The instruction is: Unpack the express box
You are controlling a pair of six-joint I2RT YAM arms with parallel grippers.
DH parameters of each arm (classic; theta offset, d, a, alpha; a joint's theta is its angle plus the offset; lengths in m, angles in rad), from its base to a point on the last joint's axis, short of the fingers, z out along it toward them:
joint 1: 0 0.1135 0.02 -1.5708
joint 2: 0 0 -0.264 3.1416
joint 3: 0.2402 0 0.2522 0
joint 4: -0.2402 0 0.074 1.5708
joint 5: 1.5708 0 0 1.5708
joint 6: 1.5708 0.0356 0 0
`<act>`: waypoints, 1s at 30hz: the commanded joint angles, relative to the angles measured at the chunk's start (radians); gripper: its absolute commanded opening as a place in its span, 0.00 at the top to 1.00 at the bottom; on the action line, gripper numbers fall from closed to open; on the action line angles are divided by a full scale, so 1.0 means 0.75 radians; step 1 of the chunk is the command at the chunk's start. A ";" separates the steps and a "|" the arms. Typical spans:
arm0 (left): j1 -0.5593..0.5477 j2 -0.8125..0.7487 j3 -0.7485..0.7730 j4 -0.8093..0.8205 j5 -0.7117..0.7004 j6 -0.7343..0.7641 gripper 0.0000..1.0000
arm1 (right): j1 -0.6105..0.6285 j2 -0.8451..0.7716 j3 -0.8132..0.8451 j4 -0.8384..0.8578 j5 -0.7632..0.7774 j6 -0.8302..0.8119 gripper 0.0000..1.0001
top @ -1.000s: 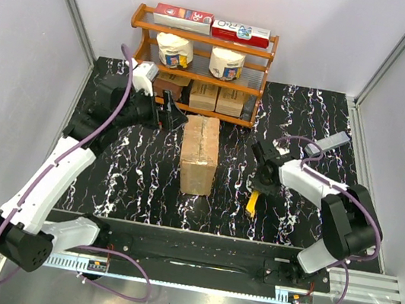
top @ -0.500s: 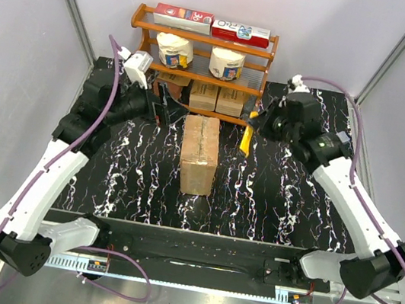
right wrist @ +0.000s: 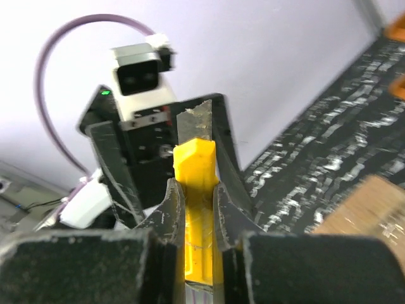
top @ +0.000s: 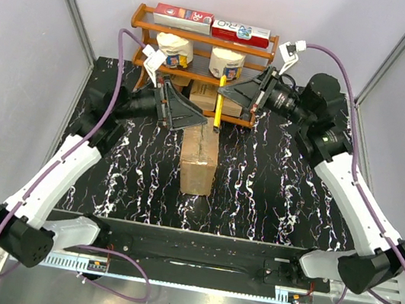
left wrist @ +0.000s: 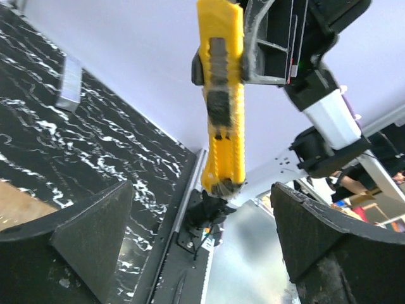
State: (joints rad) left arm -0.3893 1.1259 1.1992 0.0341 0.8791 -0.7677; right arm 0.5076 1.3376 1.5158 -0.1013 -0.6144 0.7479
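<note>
While the express box [top: 199, 155] lies flat at the middle of the black marble-pattern table [top: 279, 203], long axis running 12 to 6 o'clock, closed with tape along its top, both arms reach over its far end. Left gripper [top: 197, 117] comes in from 9 o'clock just above the box's 12 o'clock edge, claw spread wide, nothing in it. Right gripper [top: 224, 92] comes in from 2 o'clock, claw narrow and pinched on a yellow utility knife [top: 219, 102]. The knife hangs upright, with a grey blade [right wrist: 193, 118] sticking out of one end in the right wrist view. Its lower end sits in line with the gap between the left fingers [left wrist: 88, 240], not touching either. Wooden shelf [top: 143, 18] with small goods stands at 12 o'clock of the box.
</note>
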 commanded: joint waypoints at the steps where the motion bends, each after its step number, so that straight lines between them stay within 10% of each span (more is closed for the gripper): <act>1: -0.041 0.025 0.001 0.296 0.114 -0.191 0.07 | 0.002 0.057 -0.074 0.540 -0.302 0.332 0.95; 17: -0.121 0.114 0.000 0.265 0.061 -0.144 0.24 | 0.037 0.063 -0.141 0.657 -0.373 0.381 0.94; 26: -0.123 0.149 0.015 0.390 0.131 -0.220 0.72 | 0.043 0.055 -0.146 0.581 -0.402 0.345 0.92; 30: -0.123 0.135 0.009 0.327 0.114 -0.177 0.90 | 0.043 0.039 -0.123 0.467 -0.339 0.271 0.76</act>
State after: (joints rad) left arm -0.4889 1.2217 1.1790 0.2726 0.9955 -0.9279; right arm 0.5224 1.4017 1.3964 0.2966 -0.8551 0.9901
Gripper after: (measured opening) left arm 0.335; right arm 0.165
